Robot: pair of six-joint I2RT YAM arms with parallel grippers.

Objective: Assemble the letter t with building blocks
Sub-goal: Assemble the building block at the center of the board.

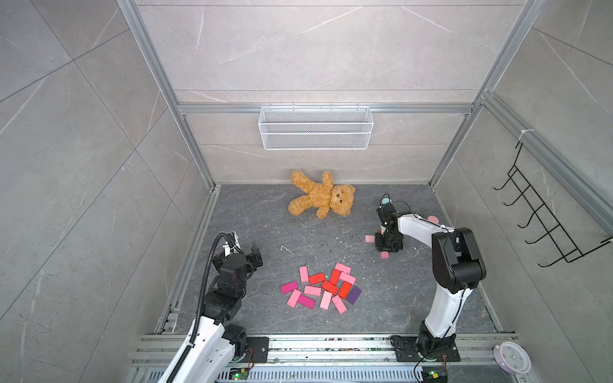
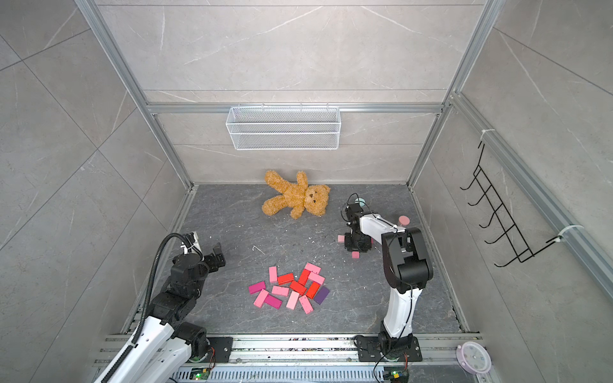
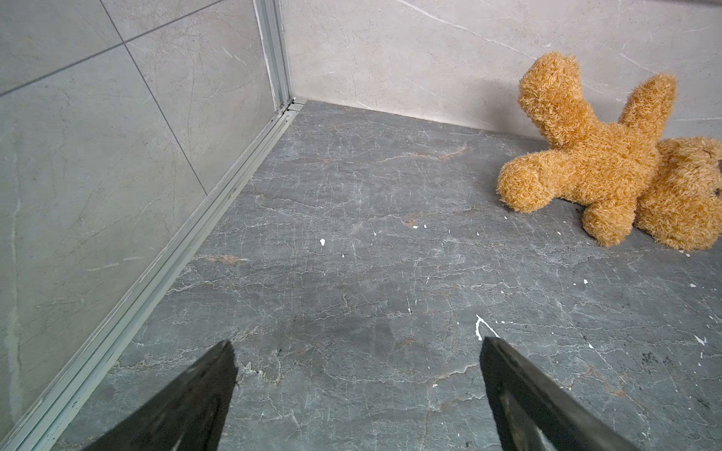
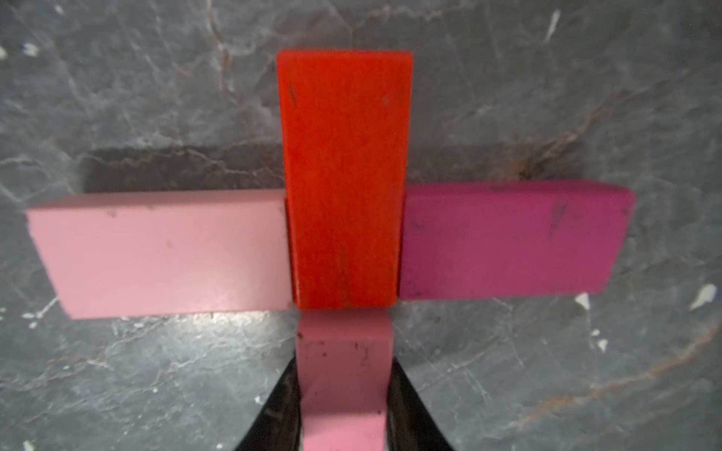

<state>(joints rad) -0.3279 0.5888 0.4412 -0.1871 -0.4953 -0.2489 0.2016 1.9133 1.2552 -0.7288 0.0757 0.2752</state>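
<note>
In both top views the right gripper hangs low over the far right part of the grey floor. It is well apart from the pile of blocks, which lies in the middle near the front (the spare ones: pink, red and one purple). A light pink block and a pink block peek out from under the gripper. The left gripper hangs at the left side with nothing in it. A teddy bear lies by the back wall.

In the left wrist view the left gripper has its jaws wide apart over bare floor. The teddy bear is off to one side.

In the right wrist view you can see the letter. A red block lies between the light pink block and a magenta block, touching both. The pink block lies in line with the red one, end to end. The right gripper has a jaw close on each side of this pink block. I cannot tell if they squeeze it or just stand beside it.

I think the step in hand is putting down the long leg of the t. Next the jaws should open a little and go straight up, slowly. The blocks lie loose, so one bump could push the letter crooked.
</note>
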